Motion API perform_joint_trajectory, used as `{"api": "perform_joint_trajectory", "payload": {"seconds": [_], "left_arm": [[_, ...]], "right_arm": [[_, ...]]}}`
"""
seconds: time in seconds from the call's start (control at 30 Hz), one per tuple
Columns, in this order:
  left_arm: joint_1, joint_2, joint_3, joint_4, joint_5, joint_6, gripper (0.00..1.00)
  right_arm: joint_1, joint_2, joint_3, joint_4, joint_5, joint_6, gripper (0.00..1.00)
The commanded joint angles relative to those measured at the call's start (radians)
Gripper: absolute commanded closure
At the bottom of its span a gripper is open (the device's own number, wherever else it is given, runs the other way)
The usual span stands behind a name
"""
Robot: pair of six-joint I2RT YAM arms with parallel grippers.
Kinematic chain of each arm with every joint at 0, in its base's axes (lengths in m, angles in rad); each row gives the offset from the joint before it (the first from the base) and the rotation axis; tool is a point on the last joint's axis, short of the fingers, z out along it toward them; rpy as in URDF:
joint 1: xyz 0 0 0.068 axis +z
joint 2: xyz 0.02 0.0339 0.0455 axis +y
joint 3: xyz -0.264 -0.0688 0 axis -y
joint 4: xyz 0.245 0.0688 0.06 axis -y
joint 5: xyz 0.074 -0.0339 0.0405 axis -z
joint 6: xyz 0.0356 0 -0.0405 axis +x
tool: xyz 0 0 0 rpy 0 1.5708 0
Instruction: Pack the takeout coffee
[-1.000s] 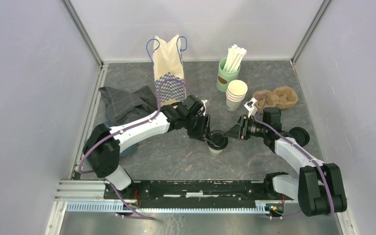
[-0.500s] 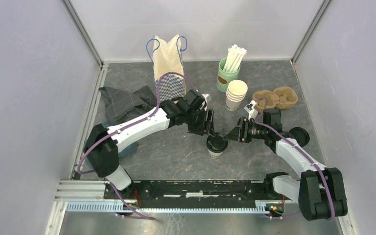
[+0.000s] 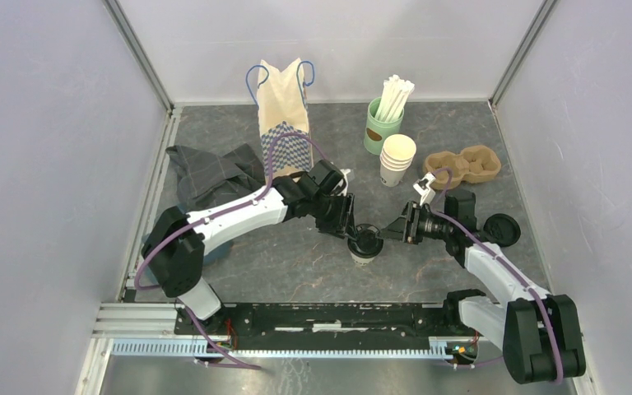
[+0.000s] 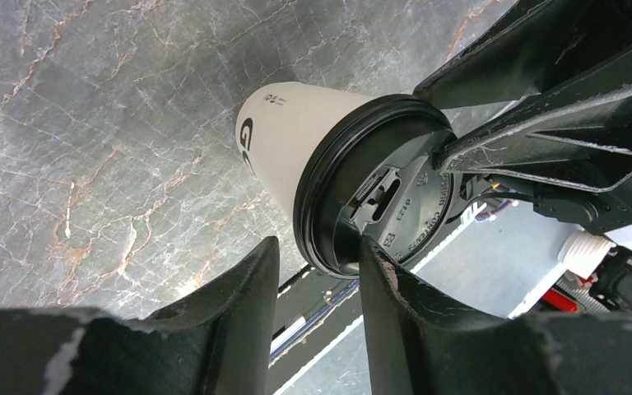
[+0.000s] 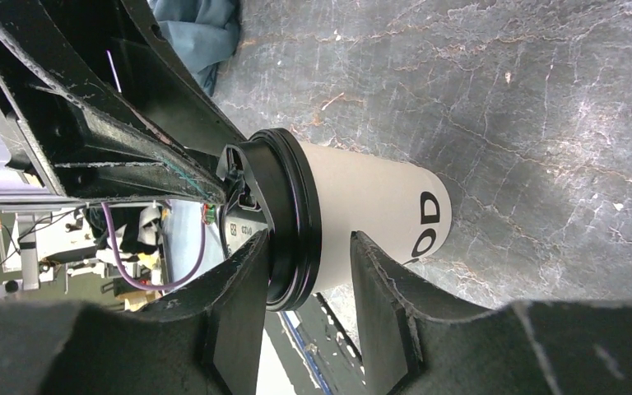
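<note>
One takeout coffee stands upright mid-table, a white paper cup with black print and a black lid. My left gripper comes in from the left and has its fingers open around the lid's edge. One of its fingers lies on the lid top and the other sits under the rim by the cup wall. My right gripper pinches the opposite edge. One right finger is on the lid, the other against the cup wall.
A paper bag with blue handles stands at the back. A green cup of straws, stacked paper cups and a brown carrier are back right. A loose black lid lies right, grey cloth left.
The right gripper has just closed on the lid's rim. The cup has stayed in place.
</note>
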Motion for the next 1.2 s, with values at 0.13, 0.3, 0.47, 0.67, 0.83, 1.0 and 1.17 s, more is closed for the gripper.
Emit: {"api": "perform_joint_trajectory", "payload": {"seconds": [0.13, 0.3, 0.47, 0.67, 0.83, 1.0, 1.17], "left_arm": [[-0.005, -0.047, 0.06, -0.075, -0.034, 0.024, 0.34], [-0.004, -0.135, -0.031, -0.014, 0.021, -0.066, 0.31], [0.003, -0.143, -0.111, 0.021, 0.054, -0.129, 0.49], [0.034, -0.099, -0.12, 0.053, 0.07, -0.157, 0.58], [0.043, -0.081, -0.121, 0.09, 0.082, -0.177, 0.57], [0.049, -0.067, -0.113, 0.093, 0.079, -0.18, 0.56], [0.051, -0.042, -0.1, 0.099, 0.086, -0.177, 0.56]], "right_arm": [[0.003, -0.005, 0.03, -0.075, 0.045, -0.036, 0.54], [0.002, 0.0, 0.033, -0.076, 0.036, -0.036, 0.53], [0.002, 0.001, 0.041, -0.078, 0.033, -0.034, 0.53], [0.003, -0.001, 0.038, -0.086, 0.03, -0.044, 0.53], [0.003, -0.005, 0.034, -0.082, 0.03, -0.043, 0.53], [0.005, -0.004, 0.034, -0.08, 0.028, -0.044, 0.53], [0.004, -0.004, 0.028, -0.077, 0.028, -0.046, 0.53]]}}
